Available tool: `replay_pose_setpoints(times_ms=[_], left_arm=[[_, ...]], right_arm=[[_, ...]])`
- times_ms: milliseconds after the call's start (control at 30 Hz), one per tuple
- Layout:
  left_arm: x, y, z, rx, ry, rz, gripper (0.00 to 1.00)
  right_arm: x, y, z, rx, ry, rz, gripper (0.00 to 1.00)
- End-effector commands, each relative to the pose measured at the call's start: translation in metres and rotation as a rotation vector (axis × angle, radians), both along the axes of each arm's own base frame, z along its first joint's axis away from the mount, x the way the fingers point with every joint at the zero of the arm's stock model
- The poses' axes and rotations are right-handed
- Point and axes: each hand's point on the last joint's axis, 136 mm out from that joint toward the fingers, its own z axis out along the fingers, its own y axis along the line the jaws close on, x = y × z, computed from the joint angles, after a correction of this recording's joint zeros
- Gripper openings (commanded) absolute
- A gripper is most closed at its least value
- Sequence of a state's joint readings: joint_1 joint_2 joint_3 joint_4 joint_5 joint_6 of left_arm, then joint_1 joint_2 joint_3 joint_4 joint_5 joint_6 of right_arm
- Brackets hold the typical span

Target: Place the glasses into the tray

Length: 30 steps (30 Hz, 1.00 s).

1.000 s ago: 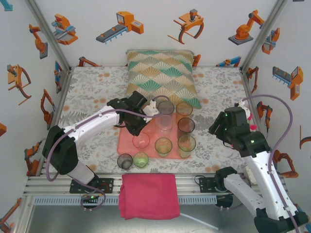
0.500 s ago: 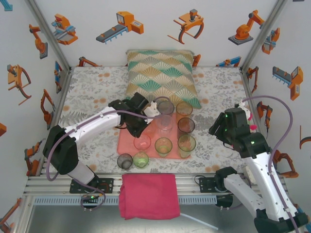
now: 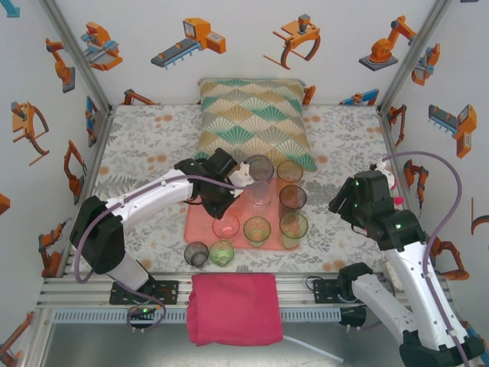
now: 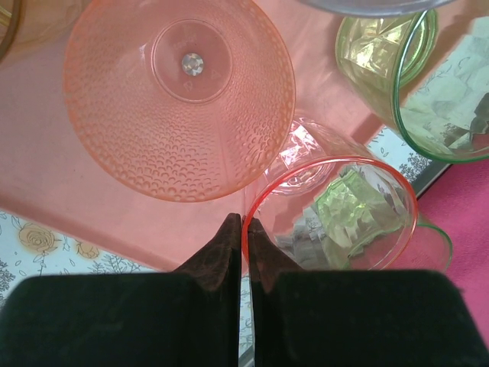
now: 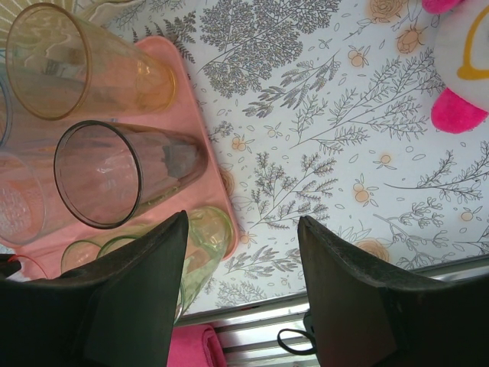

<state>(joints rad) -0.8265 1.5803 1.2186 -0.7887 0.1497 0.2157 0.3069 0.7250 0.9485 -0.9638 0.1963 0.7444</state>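
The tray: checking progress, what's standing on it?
Seven glasses show on the tray: amber, smoky, clear, pink and green ones. The left hand and its arm cover its far-left part.

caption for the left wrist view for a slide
Left gripper pinching a pink-rimmed glass by its rim at the tray edge

White arms [image 3: 149, 197], black joints, lilac cables [image 3: 458, 187], perhaps green LEDs
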Motion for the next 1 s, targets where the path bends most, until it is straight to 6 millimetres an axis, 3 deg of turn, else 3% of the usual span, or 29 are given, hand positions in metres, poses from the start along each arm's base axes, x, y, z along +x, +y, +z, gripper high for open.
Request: replay_pose_setpoints(times_ms=[0, 633, 967], left_arm=[[-0.0076, -0.0024, -0.0045, -0.004, 0.034, 0.0, 0.12], [-0.0111, -0.004, -0.0092, 0.004, 0.046, -0.011, 0.18], [-0.0154, -0.0026, -0.0115, 0.007, 0.054, -0.02, 0.27]], right_arm=[[-0.0041, -0.0053, -0.0069, -0.005, 0.018, -0.029, 0.56], [-0.0055, -0.0061, -0.0076, -0.004, 0.017, -0.033, 0.56], [-0.0056, -0.0062, -0.0082, -0.004, 0.018, -0.033, 0.56]])
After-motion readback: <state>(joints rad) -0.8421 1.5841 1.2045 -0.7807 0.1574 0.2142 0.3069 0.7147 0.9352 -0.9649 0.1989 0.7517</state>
